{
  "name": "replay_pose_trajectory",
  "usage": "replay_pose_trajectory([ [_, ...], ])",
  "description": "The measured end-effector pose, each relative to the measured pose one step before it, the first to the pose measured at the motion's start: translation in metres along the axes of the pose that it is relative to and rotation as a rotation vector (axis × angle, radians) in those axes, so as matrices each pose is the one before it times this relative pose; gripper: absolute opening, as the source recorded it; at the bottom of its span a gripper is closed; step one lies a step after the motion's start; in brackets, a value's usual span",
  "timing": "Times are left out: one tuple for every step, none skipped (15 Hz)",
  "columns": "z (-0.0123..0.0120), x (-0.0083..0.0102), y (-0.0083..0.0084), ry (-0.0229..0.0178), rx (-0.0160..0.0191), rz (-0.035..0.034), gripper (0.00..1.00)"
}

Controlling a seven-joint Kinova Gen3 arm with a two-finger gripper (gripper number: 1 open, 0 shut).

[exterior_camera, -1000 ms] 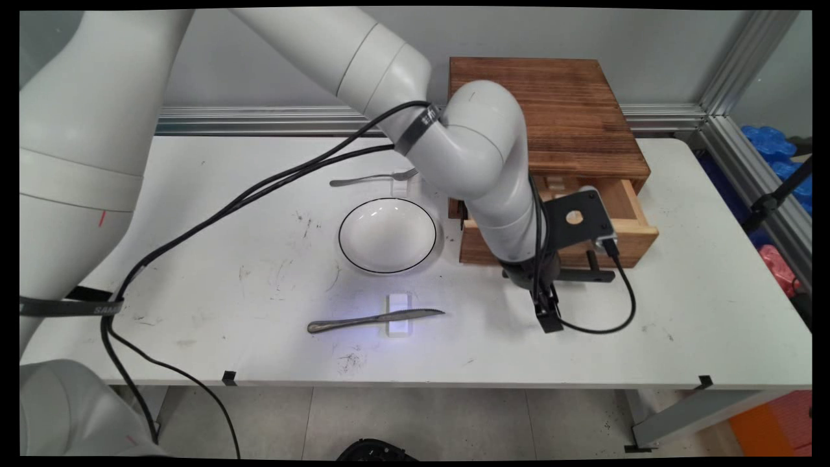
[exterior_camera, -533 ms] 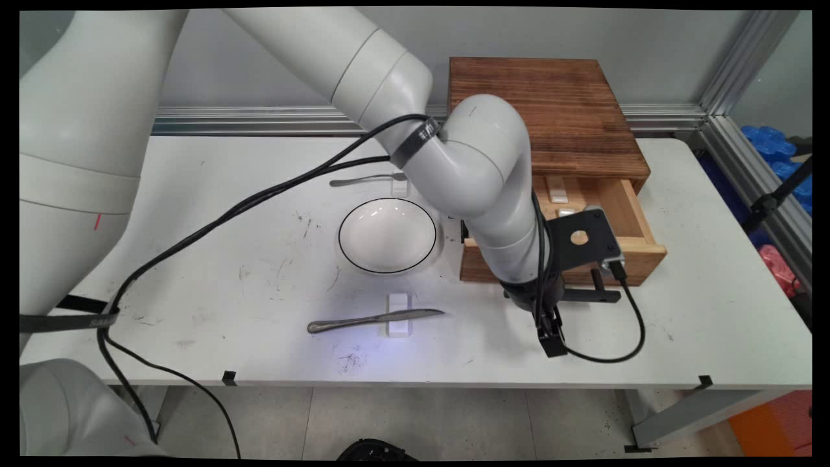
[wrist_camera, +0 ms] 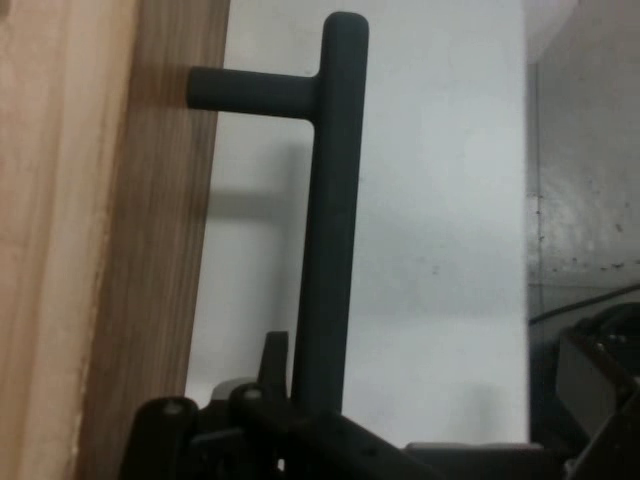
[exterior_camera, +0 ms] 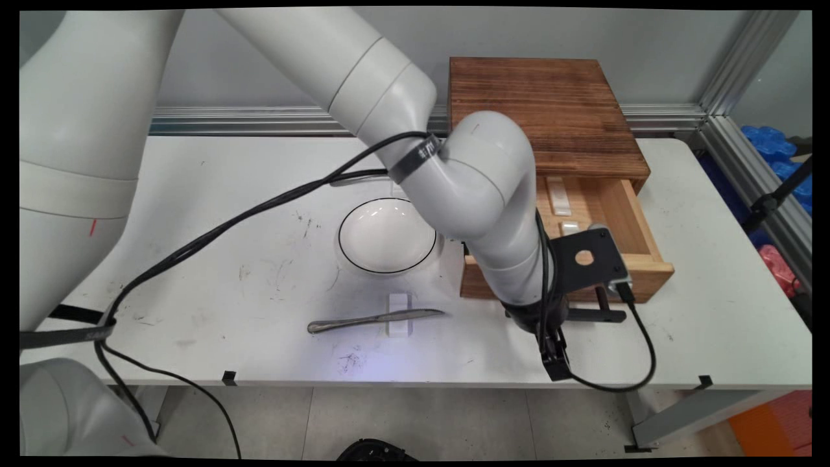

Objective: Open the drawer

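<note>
The hand (exterior_camera: 563, 316) is clamped on the black bar handle (wrist_camera: 325, 220) of the open wooden drawer (exterior_camera: 639, 224) (no legible writing here); a knife (exterior_camera: 376, 318) lies well apart on the table (exterior_camera: 214, 214).

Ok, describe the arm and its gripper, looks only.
The glossy white, rounded-jointed robot arm has small red marks on its large links. Black cables run along it, bound by black lettered straps. A black plate with a round hole sits at the wrist, above the black gripper.
</note>
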Motion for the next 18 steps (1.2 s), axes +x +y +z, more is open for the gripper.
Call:
replay_pose_trajectory([
  [0.00012,0.0001,0.00423,-0.00044,-0.00423,-0.00369,1.0],
  [0.00006,0.00014,0.00249,-0.00012,-0.00243,-0.00209,1.0],
  [0.00009,0.00028,0.00378,0.0,-0.00393,-0.00283,1.0],
  [0.00004,0.00027,0.00235,-0.00001,-0.00232,-0.00189,1.0],
  [0.00007,0.0004,0.00366,0.00018,-0.00394,-0.00243,1.0],
  [0.00002,0.00038,0.00305,0.00023,-0.00329,-0.00195,1.0],
  [0.0,0.00036,0.00346,0.00013,-0.00364,-0.00302,1.0],
  [0.0,0.00031,0.00344,0.00004,-0.00364,-0.00323,1.0],
  [-0.00004,0.00035,0.00395,-0.00046,-0.00339,-0.00447,1.0],
  [-0.00012,0.00024,0.00371,-0.00064,-0.00296,-0.00468,1.0],
  [-0.00008,0.00027,0.00362,-0.00075,-0.00291,-0.00439,1.0],
  [-0.0001,0.00023,0.0026,-0.00064,-0.00206,-0.00296,1.0],
  [-0.00018,0.00021,0.00343,-0.00063,-0.00297,-0.00414,1.0],
  [-0.00018,0.00025,0.00343,-0.00035,-0.00321,-0.00369,1.0],
  [-0.00015,0.0002,0.00335,-0.00059,-0.00322,-0.00351,1.0],
  [-0.00016,0.00008,0.00271,-0.00061,-0.00252,-0.00286,1.0],
  [-0.0001,0.00004,0.00224,-0.0003,-0.00238,-0.00192,1.0],
  [-0.00011,0.0,0.00207,-0.00049,-0.00195,-0.00149,1.0],
])
